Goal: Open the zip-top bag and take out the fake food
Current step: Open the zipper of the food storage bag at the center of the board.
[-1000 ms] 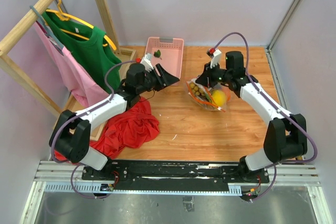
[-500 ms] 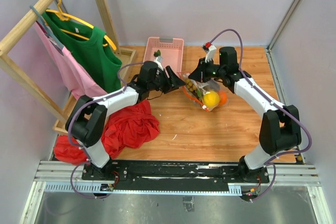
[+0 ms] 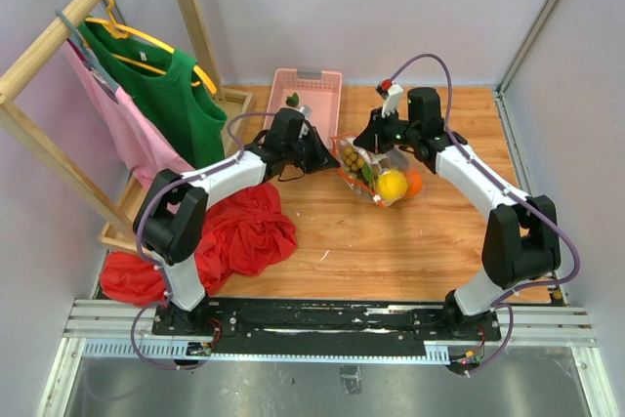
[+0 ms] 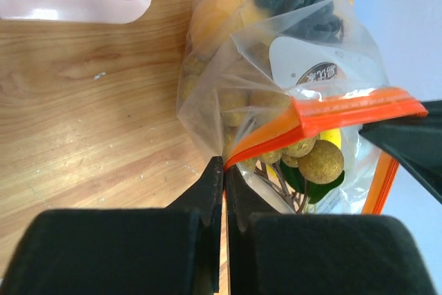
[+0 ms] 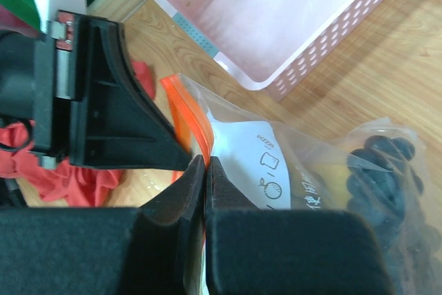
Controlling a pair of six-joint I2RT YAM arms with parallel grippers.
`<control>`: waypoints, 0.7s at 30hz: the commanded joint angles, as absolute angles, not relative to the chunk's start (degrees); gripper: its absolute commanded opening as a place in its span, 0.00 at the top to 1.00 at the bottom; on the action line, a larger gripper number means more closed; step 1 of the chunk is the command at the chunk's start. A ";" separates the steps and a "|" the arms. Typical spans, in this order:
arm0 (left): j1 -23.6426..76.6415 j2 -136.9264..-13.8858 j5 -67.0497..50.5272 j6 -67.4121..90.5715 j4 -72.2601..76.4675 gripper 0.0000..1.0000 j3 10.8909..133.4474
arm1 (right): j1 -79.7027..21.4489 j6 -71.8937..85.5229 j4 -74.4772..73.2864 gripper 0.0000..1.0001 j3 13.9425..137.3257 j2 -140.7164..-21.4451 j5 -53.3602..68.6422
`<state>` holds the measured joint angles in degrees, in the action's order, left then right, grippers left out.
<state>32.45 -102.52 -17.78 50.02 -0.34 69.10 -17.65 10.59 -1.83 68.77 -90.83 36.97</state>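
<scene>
Clear zip-top bag (image 4: pixel 228 94), orange-red zip strip (image 4: pixel 345 112); tan, yellow, dark purple fake food (image 4: pixel 320 162); pink hole-dotted basket (image 5: pixel 345 29).

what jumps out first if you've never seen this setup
A clear zip-top bag stuffed with bright fake food is at mid-table, pinched at its mouth from both sides by the left claw and the right claw. Just behind it sits a pink basket. A red cloth is heaped at the near left, and a green shirt hangs at the far left.
</scene>
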 commanded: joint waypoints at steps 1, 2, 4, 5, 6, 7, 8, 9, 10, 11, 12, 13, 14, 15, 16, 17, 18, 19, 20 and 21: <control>32.58 -98.97 -16.39 44.75 -7.64 1.00 71.73 | -18.19 3.60 -3.24 0.99 69.20 -91.49 33.22; 32.38 -98.56 -16.53 44.01 -9.40 1.00 71.80 | -18.19 3.03 -3.14 0.99 68.79 -91.45 33.27; 32.11 -98.21 -17.30 43.05 -12.80 1.00 71.81 | -18.19 2.58 -2.81 0.99 68.07 -91.67 33.83; 32.08 -98.13 -17.54 42.56 -14.47 1.00 71.92 | -18.28 2.54 -2.48 0.99 67.71 -91.81 34.09; 32.08 -97.84 -17.77 42.01 -15.96 1.00 72.06 | -18.27 2.55 -2.20 0.99 67.30 -91.89 34.24; 32.08 -97.57 -17.83 41.54 -17.35 1.00 72.17 | -18.32 2.47 -2.13 0.99 67.00 -91.91 34.27; 32.08 -97.10 -17.71 41.11 -18.45 1.00 72.34 | -18.36 2.34 -2.11 0.99 66.87 -91.96 34.34; 32.08 -96.51 -17.35 40.79 -19.57 1.00 72.47 | -18.43 2.17 -2.13 0.99 66.60 -91.98 34.43; 32.08 -95.97 -16.90 40.52 -20.31 1.00 72.43 | -18.45 2.04 -2.20 0.99 66.40 -92.02 34.57; 31.89 -95.48 -16.68 40.30 -21.04 1.00 72.46 | -18.54 1.97 -2.13 0.99 66.20 -92.00 34.85; 31.60 -95.06 -16.40 40.09 -21.53 1.00 72.36 | -18.61 1.94 -2.13 0.99 65.92 -92.02 35.26; 31.29 -94.71 -16.10 39.89 -22.15 1.00 72.36 | -18.70 2.00 -2.00 0.99 65.78 -91.93 35.70; 30.91 -94.50 -15.64 39.64 -22.83 1.00 72.27 | -18.77 2.02 -1.88 0.99 65.53 -91.82 36.03; 30.52 -94.30 -15.08 39.35 -23.57 1.00 72.29 | -18.91 2.02 -1.77 0.99 65.37 -91.70 36.24; 30.17 -94.19 -14.54 38.87 -24.26 1.00 72.18 | -19.05 2.02 -1.62 0.99 65.22 -91.61 36.51; 29.90 -94.20 -13.86 38.51 -25.01 1.00 72.13 | -19.14 2.02 -1.55 0.99 65.10 -91.42 36.72; 29.73 -94.16 -12.83 38.05 -25.77 1.00 72.07 | -19.28 2.21 -1.39 0.99 64.91 -91.34 37.03; 29.64 -94.21 -11.15 37.71 -26.97 1.00 72.27 | -19.25 2.40 -0.88 0.99 64.73 -91.20 37.98; 29.62 -94.06 -8.91 37.09 -28.51 1.00 72.92 | -19.25 2.72 -0.41 0.99 64.52 -91.17 39.11; 29.64 -93.80 -6.50 36.56 -29.40 0.99 73.42 | -19.25 3.20 0.10 0.99 64.36 -91.08 39.98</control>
<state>30.22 -95.61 -13.96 39.64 -22.79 71.16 -18.61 3.11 -2.33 65.39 -91.53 36.84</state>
